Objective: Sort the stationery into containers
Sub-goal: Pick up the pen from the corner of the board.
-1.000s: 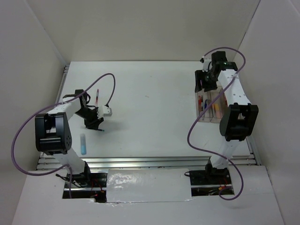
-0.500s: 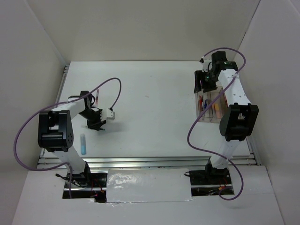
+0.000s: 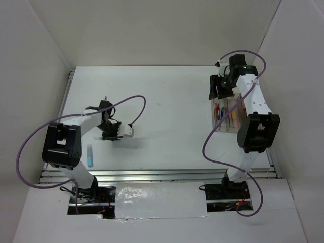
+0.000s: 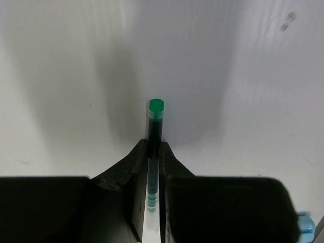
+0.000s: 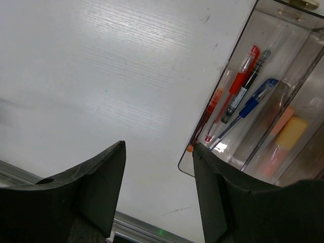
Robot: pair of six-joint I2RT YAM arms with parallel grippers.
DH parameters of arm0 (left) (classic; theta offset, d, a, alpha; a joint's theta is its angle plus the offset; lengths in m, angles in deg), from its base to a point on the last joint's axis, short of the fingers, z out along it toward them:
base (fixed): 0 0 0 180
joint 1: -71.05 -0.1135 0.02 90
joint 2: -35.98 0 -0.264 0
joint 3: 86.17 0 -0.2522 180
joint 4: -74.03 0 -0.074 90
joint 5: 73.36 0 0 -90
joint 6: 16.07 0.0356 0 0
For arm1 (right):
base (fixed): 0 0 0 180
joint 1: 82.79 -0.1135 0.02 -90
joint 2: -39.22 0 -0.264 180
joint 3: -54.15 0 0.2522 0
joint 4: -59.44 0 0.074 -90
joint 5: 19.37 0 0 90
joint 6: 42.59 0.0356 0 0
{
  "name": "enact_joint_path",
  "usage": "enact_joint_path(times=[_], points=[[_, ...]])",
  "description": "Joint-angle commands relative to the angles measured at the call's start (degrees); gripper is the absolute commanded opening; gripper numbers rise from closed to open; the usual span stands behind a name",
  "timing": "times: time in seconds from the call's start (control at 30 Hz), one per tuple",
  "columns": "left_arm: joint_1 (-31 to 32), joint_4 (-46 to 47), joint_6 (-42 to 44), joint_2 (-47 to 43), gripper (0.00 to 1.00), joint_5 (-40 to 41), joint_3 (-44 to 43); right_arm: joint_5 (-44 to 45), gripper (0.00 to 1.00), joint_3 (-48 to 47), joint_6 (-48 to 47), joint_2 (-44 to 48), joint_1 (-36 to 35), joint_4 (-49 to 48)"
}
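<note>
The left pincer (image 4: 154, 169) is clamped on a thin dark green-capped pen (image 4: 155, 129) held level between its fingers, the green end sticking out sideways over the desk (image 3: 167, 101); whether that end touches the surface cannot be told; a light-blue marker (image 3: 90, 155) lies on the desk near the front edge, beside the left arm; the right pincer (image 5: 157, 172) hangs with its jaws apart and holding nothing, just beside the clear bins (image 5: 228, 63) at the right; a red pen (image 5: 244, 68), a dark pen (image 5: 242, 88) and a blue pen (image 5: 251, 105) lie together in the nearest compartment.
</note>
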Motion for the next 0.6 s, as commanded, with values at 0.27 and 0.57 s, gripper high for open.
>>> enact_joint_path(times=[0.27, 0.57], points=[[25.6, 13.38, 3.09, -21.64, 0.0, 6.37, 3.95, -23.33, 0.62, -2.96, -0.41, 5.1, -1.86, 6.39], [44.68, 44.67, 19.0, -35.89, 0.0, 15.35, 19.24, -45.33, 0.74, 3.82, 3.56, 4.57, -7.13, 5.86]])
